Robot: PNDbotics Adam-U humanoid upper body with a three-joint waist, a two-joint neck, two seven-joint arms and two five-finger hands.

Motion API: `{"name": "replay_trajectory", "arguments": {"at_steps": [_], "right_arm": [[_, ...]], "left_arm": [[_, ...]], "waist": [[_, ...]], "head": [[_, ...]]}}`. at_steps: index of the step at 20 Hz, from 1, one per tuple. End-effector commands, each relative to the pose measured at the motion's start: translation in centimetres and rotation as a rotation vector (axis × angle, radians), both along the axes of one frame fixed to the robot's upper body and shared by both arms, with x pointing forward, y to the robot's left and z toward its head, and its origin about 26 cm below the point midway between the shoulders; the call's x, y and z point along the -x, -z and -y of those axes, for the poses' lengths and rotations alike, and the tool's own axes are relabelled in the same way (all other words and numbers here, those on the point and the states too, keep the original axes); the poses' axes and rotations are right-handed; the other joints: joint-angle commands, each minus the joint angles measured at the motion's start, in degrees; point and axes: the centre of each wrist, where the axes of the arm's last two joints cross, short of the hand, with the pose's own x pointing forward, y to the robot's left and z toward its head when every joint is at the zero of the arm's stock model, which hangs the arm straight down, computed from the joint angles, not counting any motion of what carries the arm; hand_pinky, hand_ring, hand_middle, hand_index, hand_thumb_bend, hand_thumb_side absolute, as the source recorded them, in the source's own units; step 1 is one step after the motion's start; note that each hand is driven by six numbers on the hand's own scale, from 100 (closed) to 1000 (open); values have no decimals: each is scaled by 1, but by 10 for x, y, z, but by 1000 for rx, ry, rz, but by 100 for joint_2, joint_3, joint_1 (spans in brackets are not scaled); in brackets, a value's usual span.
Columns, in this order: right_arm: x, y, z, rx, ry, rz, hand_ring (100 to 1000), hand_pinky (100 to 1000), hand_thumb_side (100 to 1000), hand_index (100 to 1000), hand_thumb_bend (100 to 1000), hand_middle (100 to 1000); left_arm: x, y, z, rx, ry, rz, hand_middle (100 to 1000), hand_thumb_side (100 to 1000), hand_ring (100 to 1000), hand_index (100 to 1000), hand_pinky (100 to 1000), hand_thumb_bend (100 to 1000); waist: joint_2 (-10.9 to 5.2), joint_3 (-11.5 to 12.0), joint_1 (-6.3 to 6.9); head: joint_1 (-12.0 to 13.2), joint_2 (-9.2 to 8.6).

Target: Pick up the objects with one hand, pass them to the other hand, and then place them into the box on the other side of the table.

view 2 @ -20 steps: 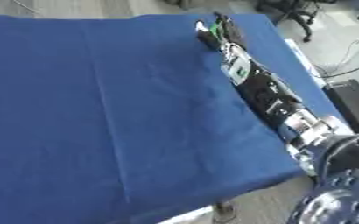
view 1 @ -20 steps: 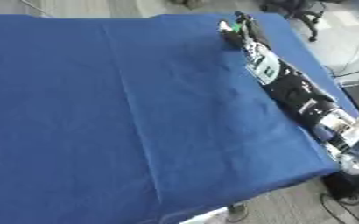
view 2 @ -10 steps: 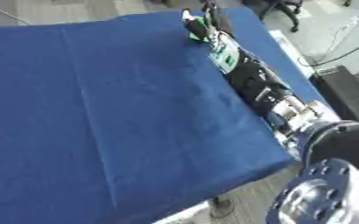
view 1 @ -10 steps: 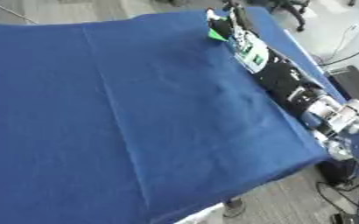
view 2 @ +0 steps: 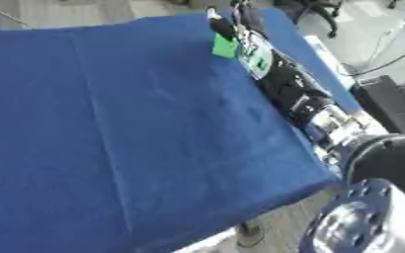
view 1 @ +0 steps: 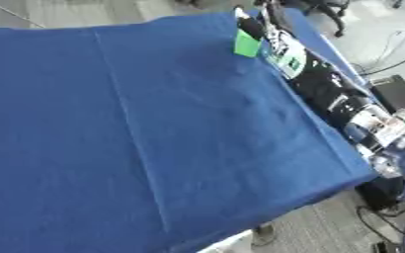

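The right hand [view 1: 256, 24] is stretched way out over the far right part of the table [view 1: 154, 123], which has a blue cloth over it. Its fingers are closed on a small bright green flat block [view 1: 247, 44], which hangs just under the hand, over the cloth. No sign of the left hand in either view.

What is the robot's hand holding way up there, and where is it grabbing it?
The right hand has a small green thing hanging under its fingers, apparently held by its top edge.
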Motion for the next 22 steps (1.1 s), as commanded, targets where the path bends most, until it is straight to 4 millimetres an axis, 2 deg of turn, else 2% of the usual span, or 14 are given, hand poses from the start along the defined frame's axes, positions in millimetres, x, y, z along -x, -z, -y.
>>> {"name": "replay_trajectory", "arguments": {"at_steps": [1,8,14,18,19,20,21,22], "right_arm": [[7,-21,17,63,44,-6,775,739,892,961,100,869],[9,-15,20,34,44,-52,814,769,964,968,100,888],[9,-6,19,14,34,-105,830,778,905,981,100,901],[10,7,17,2,18,-180,825,770,766,985,100,904],[10,9,16,-3,10,-200,821,764,660,985,100,902],[10,12,16,-8,3,-219,818,762,650,985,100,904],[11,14,16,-12,-5,-238,814,757,586,983,100,904],[11,15,16,-16,-12,-256,807,751,484,978,100,902]], "left_arm": [[3,-12,-4,-12,-8,51,555,832,602,829,856,275],[3,-16,-4,-23,-4,77,555,833,601,830,857,275],[3,-17,-2,-34,3,81,554,839,601,830,857,274],[3,-16,-2,-42,5,81,554,843,601,830,858,274],[3,-16,-2,-44,6,82,554,843,601,830,858,273],[3,-16,-2,-45,6,82,554,844,601,830,859,273],[3,-16,-2,-46,6,82,554,844,601,830,859,273],[3,-16,-2,-47,6,82,554,845,601,830,859,272]], "waist": [[-45,1,11],[36,50,-6],[65,113,-57],[82,133,-91],[85,133,-96],[87,132,-101],[89,131,-104],[89,131,-106]], "head": [[-10,-70],[-18,-124],[-72,-134],[-104,-124],[-107,-119],[-110,-112],[-112,-106],[-114,-101]]}}
